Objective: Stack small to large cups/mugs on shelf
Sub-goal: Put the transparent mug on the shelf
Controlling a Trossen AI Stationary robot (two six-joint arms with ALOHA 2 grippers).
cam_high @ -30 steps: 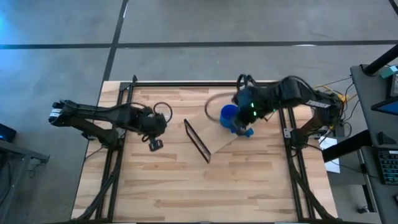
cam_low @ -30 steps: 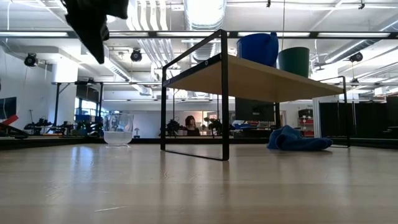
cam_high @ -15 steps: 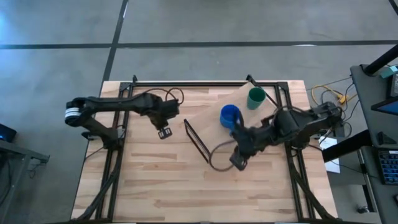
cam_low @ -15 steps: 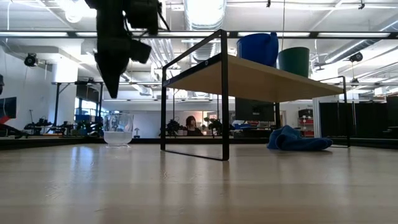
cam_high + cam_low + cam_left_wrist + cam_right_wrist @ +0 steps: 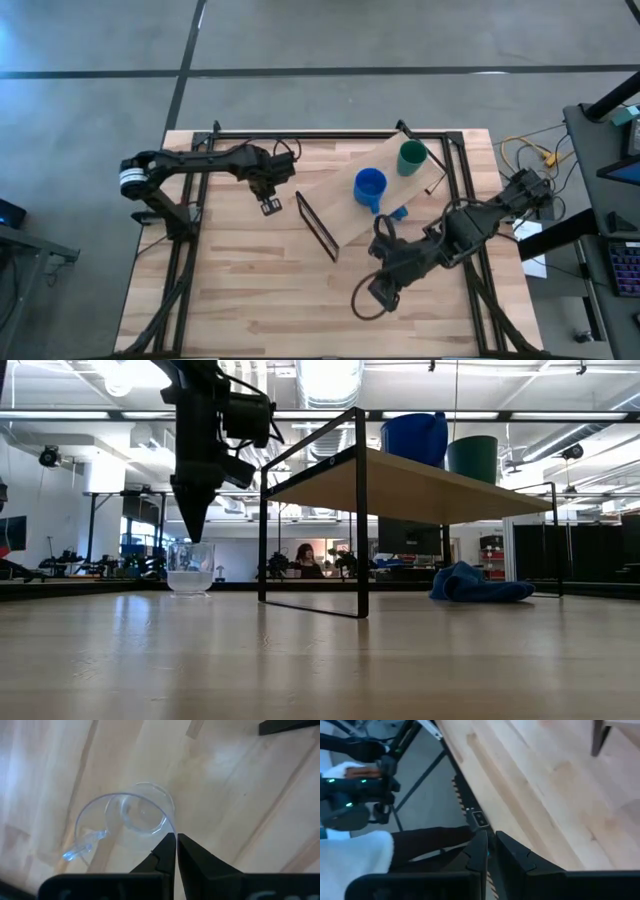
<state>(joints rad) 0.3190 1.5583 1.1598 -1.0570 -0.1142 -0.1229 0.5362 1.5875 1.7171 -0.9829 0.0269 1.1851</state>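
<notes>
Spanning pale wood, tabletop (image 5: pixel 320 660), shelf (image 5: pixel 400 485) standing, ducted ceiling (image 5: pixel 300 385)

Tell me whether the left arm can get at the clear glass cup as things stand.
Probably yes. The left end effector hangs just above the glass cup, fingers closed, and nothing lies between them. It would need to open before grasping.

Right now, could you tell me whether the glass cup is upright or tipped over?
Upright. The glass cup stands on its base on the table, and the left gripper looks down into its open mouth.
</notes>
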